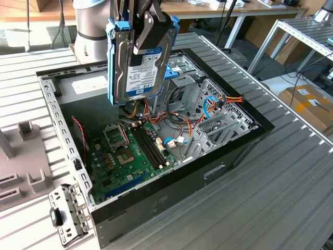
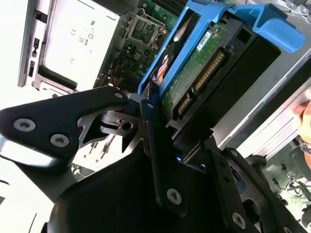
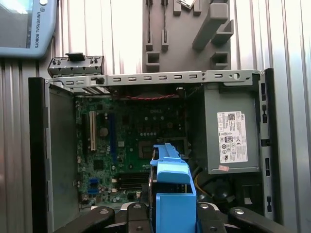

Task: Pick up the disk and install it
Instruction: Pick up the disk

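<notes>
Gripper [image 1: 134, 52] clamps disk [image 1: 124, 65] over PC case [image 1: 218, 172]; second wrist view: disk's PCB [image 2: 194, 68].

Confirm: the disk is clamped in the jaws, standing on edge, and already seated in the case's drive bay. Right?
Not seated. In the exterior view the disk hangs in the air above the open case, clear of the drive bay. The rest is right: the gripper has its jaws shut on it, and it stands on edge.

A robotics lab — slatted metal benches [image 1: 291, 182], opened computer case [image 1: 156, 208].
</notes>
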You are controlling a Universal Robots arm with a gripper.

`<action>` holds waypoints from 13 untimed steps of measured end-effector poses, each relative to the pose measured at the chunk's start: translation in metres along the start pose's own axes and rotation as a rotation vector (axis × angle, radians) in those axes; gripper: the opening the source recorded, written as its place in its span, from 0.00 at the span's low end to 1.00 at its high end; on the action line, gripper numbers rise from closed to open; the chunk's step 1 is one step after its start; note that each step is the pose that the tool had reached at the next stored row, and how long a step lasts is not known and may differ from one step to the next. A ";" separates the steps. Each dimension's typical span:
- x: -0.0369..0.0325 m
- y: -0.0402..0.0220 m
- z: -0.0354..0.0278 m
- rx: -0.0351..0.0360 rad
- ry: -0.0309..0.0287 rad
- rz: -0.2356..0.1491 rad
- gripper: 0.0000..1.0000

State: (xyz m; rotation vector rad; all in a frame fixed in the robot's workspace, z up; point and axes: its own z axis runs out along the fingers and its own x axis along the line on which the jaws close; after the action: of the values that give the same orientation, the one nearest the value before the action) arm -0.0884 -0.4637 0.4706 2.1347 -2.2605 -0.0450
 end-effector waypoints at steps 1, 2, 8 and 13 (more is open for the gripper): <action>0.0010 -0.0001 0.0000 0.0000 -0.0001 0.000 0.36; 0.0017 -0.0002 0.0000 0.0000 0.0000 0.000 0.36; 0.0079 -0.0009 0.0001 0.0000 0.0000 0.000 0.36; 0.0115 -0.0013 0.0002 0.0000 0.0000 0.000 0.36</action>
State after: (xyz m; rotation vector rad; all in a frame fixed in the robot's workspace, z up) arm -0.0878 -0.4753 0.4704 2.1347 -2.2605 -0.0450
